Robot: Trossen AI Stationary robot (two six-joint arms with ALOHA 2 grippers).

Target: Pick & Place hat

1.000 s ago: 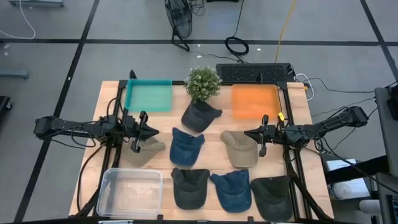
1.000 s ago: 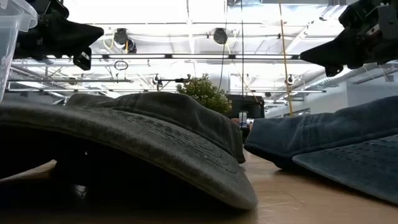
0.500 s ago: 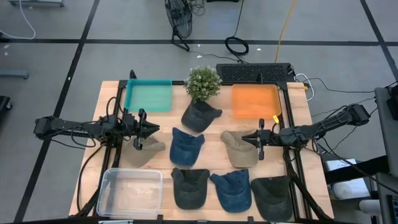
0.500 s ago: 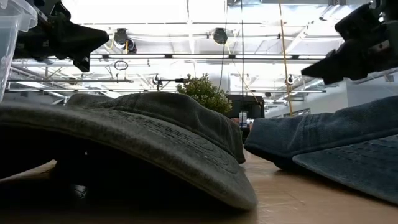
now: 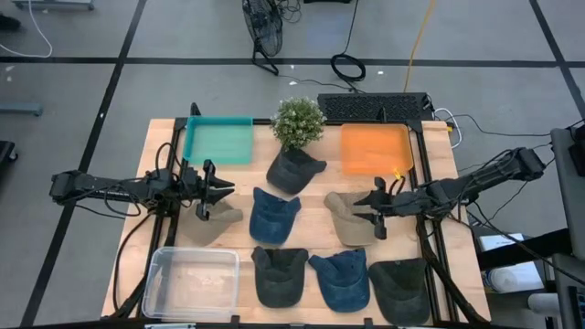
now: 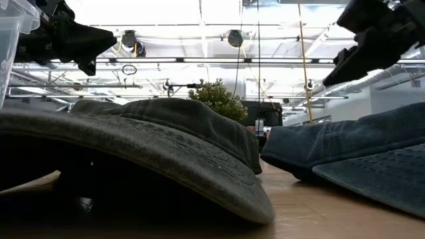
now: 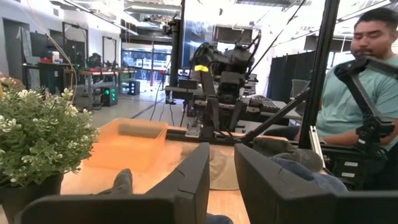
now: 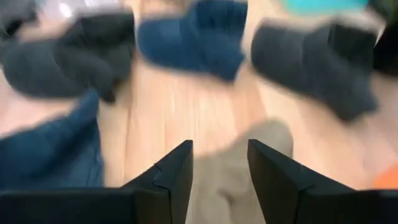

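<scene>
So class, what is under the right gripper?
The right gripper, fingers apart, hangs over the tan hat. Bare wood shows beside it; whatever lies under the hat stays hidden.

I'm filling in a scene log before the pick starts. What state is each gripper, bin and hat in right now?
left gripper: empty, part open, above the left tan hat.
right gripper: open, empty, over the right tan hat.
teal bin: empty.
orange bin: empty.
clear bin: empty.
blue hat: lying loose on the table.
</scene>
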